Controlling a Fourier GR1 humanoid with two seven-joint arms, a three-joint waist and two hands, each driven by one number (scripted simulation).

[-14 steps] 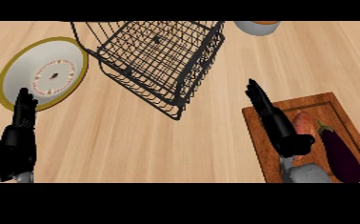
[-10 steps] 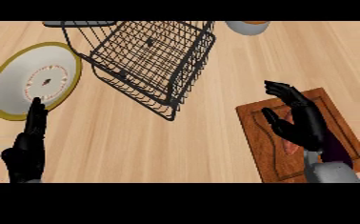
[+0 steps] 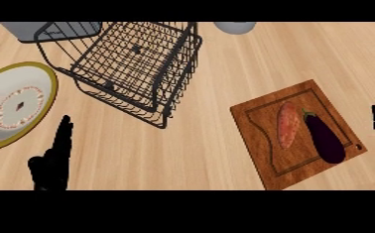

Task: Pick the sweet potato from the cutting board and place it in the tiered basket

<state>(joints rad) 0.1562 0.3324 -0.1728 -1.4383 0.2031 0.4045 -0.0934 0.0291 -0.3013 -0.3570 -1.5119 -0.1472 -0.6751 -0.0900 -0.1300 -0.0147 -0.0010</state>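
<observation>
Two vegetables lie on the cutting board (image 3: 258, 128) in the head view, the only view I have. The wooden board sits at the near right of the counter (image 3: 205, 147), turned at a slight angle.

The sweet potato (image 3: 288, 124) rests near the middle of the board, orange-red, its ends pointing far and near. A dark purple eggplant (image 3: 324, 139) lies close beside it on the right; I cannot tell whether the two touch.

The tiered basket (image 3: 139, 68), black wire, stands at the far left of centre, well apart from the board, and I look down into its mesh. Just left of it is a white plate (image 3: 51, 86) with a yellow rim, cut off by the left edge. A grey box (image 3: 22, 31) shows at the far left, behind the basket. A grey bowl (image 3: 236, 27) shows at the far edge, right of the basket.

My left hand (image 3: 53, 162) rests at the near left, fingers straight and pointing away from me, wide and holding nothing, well apart from the sweet potato.

A dark sliver at the right edge may be my right hand (image 3: 373, 117); I cannot tell its state.
</observation>
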